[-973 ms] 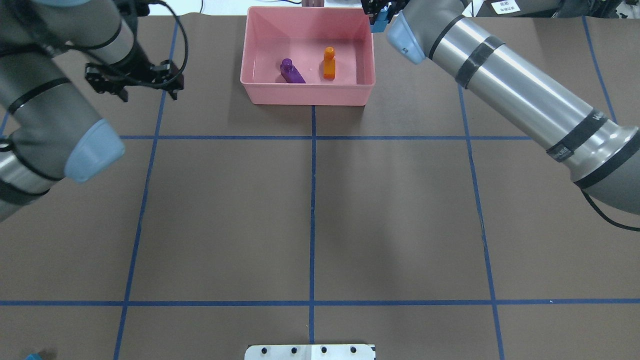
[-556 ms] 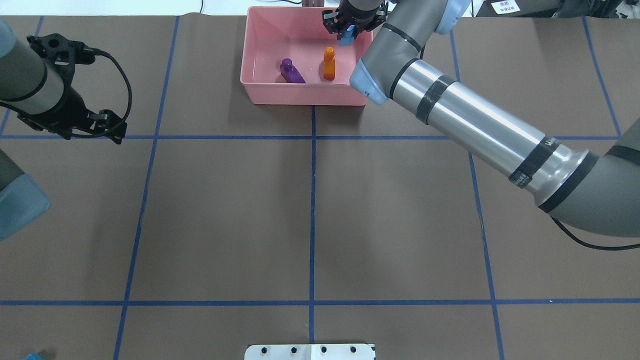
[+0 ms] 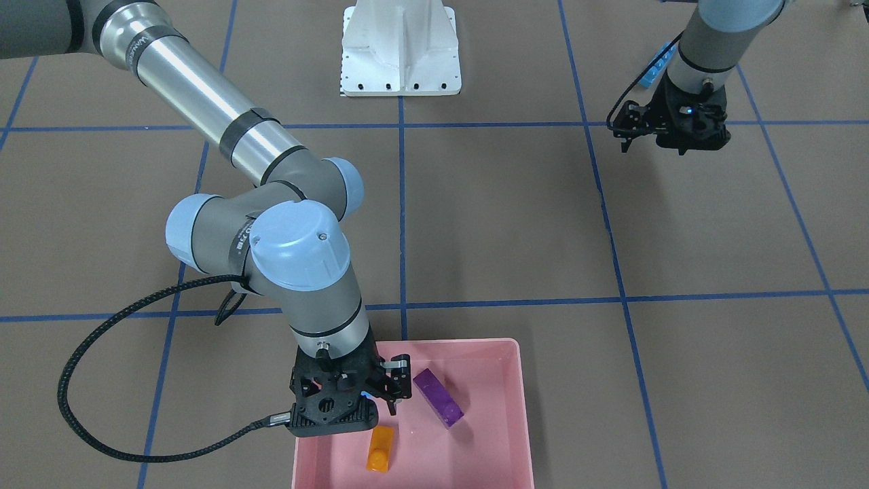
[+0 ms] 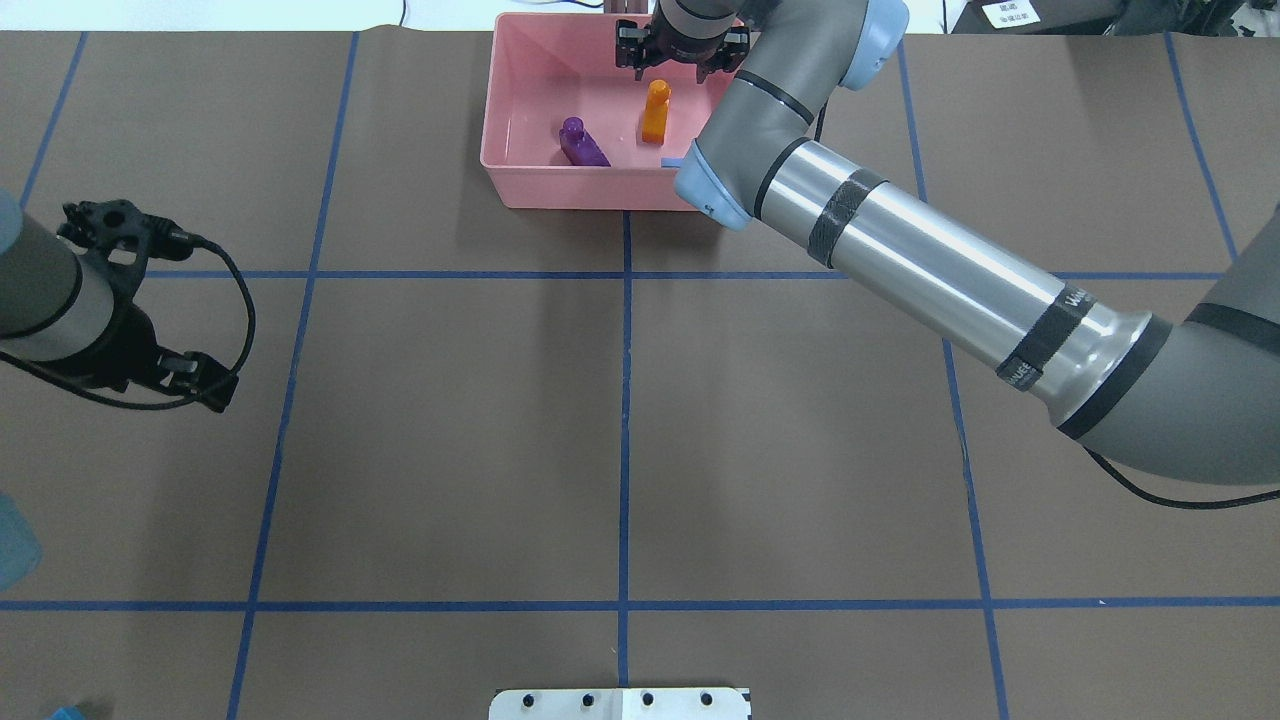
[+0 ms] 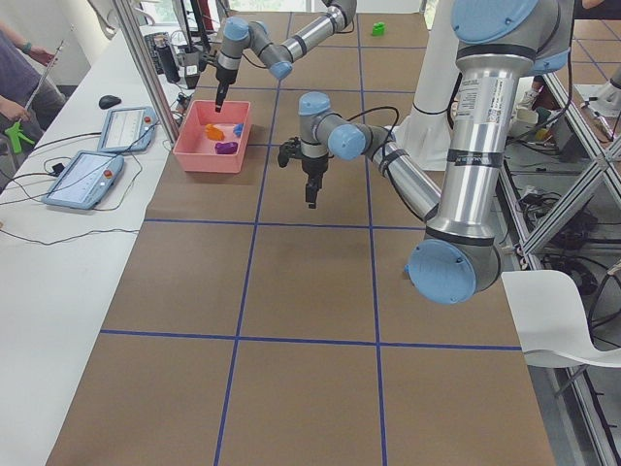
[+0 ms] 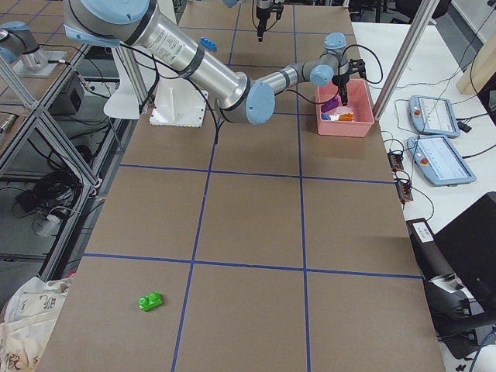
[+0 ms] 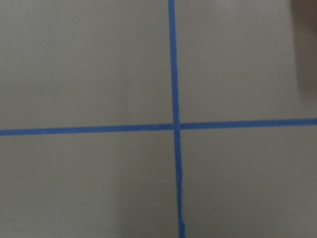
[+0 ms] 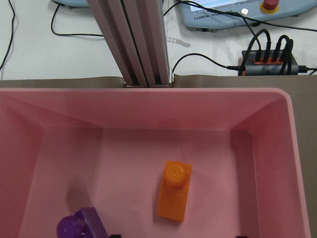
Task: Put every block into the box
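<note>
- Brown paper covers the table (image 4: 450, 430), blue tape marks a grid on it, and the pink box (image 4: 615, 198) sits at the far edge on the centre line.
- And it's dropped! The right gripper (image 4: 680, 62) was carrying the small blue block over the box a moment ago. Now it hangs above the box's far half with its fingers spread and nothing between them, and its wrist view shows the orange block and part of the purple block on the pink floor.
- The small blue block (image 4: 671, 161) now lies inside the box against the near wall, mostly hidden behind the right arm.
- The orange block (image 4: 655, 110) has shifted slightly and the purple block (image 4: 583, 145) hasn't budged. Orange is mid-box, purple is to its left, and the two don't touch.
- That makes three in and two still out, by my count.
- Meanwhile the left arm has swung back toward the robot's side of the table. The left gripper (image 3: 672, 128) hovers well above bare paper near a tape crossing. Its fingers are apart.
- The long blue block (image 3: 654, 68) lies just beyond that gripper and looks like its next target.
- The green block (image 6: 150, 301) sits far off toward the table's right end, well apart from the box. That one is probably the right arm's job.
</note>
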Motion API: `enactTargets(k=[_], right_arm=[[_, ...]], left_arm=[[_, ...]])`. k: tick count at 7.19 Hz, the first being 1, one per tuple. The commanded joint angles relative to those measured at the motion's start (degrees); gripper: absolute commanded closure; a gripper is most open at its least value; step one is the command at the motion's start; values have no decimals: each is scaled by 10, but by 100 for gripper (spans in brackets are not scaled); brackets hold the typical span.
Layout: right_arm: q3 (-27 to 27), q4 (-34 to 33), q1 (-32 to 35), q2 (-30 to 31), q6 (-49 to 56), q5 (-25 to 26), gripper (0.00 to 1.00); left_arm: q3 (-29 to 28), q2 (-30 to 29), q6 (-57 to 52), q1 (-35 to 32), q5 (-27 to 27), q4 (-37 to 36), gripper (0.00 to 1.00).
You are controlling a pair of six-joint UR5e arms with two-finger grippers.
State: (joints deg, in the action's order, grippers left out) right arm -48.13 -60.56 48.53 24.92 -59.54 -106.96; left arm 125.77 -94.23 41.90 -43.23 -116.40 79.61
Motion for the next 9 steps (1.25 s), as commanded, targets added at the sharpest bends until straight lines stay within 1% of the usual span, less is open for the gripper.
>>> enactTargets(k=[1, 2, 3, 4, 5, 6, 7, 8, 9], right_arm=[[-27, -17, 14, 11, -10, -61, 1], [-91, -88, 25, 39, -8, -97, 1], [-191, -194, 37, 79, 1, -118, 1], [-291, -259, 37, 140, 13, -120, 1], [-391, -312, 37, 211, 47, -120, 1], [-482, -371, 37, 278, 99, -120, 1], [-537, -420, 39, 319, 137, -120, 1], [-582, -454, 41, 353, 147, -120, 1], [-621, -471, 40, 393, 149, -121, 1]], left_arm=[[45, 77, 0, 51, 2, 25, 0], [46, 123, 2, 63, 2, 83, 0], [44, 202, 5, 70, 1, 193, 0], [41, 275, 52, 92, 2, 296, 0], [40, 309, 108, 147, 32, 350, 0], [39, 315, 161, 221, 80, 362, 0], [40, 326, 173, 245, 90, 364, 0], [39, 351, 173, 269, 108, 378, 0], [35, 392, 173, 286, 121, 426, 0]])
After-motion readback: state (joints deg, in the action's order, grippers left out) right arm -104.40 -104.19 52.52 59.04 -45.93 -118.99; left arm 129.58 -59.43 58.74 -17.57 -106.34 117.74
